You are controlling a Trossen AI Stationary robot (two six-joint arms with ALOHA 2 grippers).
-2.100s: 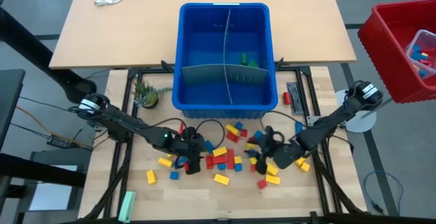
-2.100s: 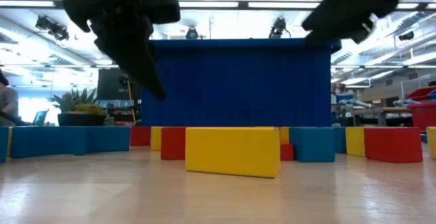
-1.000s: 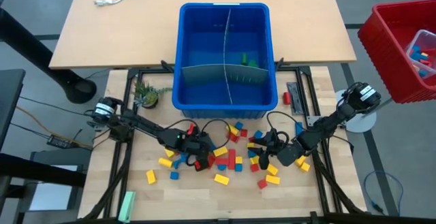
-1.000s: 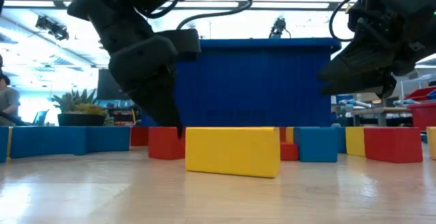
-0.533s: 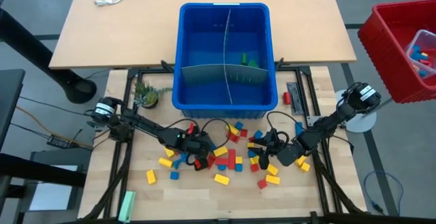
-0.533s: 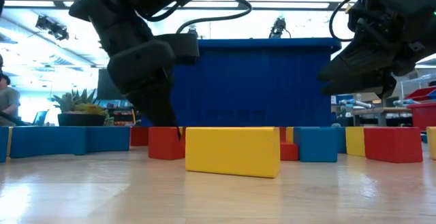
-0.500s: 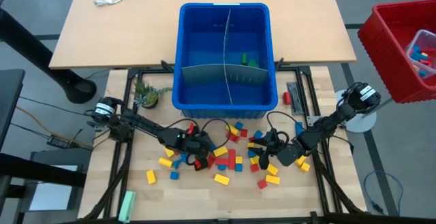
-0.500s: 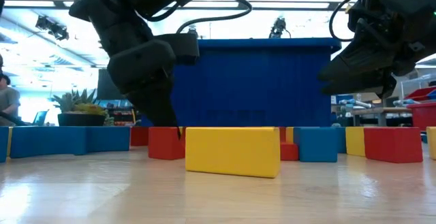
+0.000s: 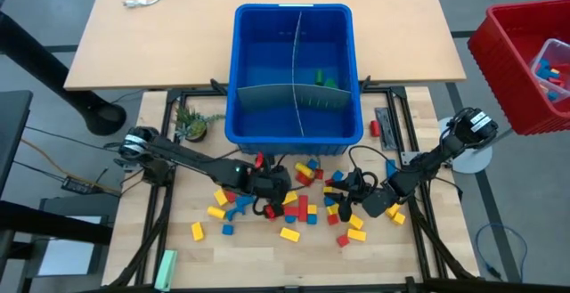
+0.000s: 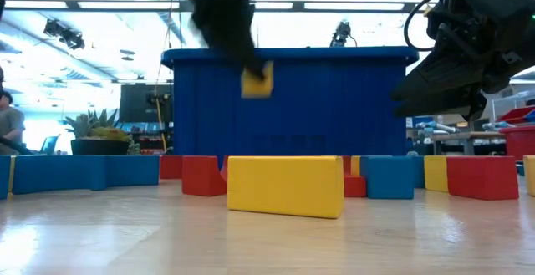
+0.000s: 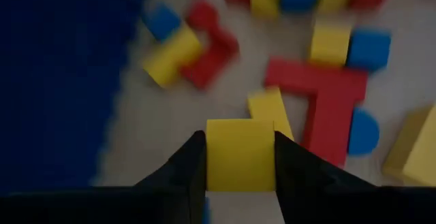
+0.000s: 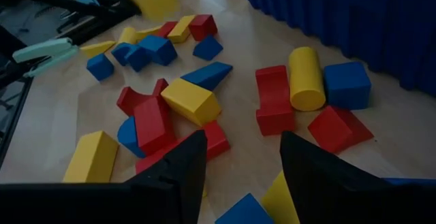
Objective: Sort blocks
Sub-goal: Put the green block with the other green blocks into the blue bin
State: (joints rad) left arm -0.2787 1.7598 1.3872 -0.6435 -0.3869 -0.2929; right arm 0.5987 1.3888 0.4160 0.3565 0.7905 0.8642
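Your left gripper (image 11: 240, 157) is clamped on a yellow block (image 11: 240, 154) and has lifted it clear of the table since a moment ago; in the low view it now hangs in front of the blue bin (image 10: 334, 99), above the remaining blocks (image 9: 307, 199). That pick is done, so the drop comes next. Your right gripper (image 12: 237, 159) hovers over the pile, fingers apart and empty.

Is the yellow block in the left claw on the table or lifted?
Lifted: the left gripper pinches the yellow block above the table.
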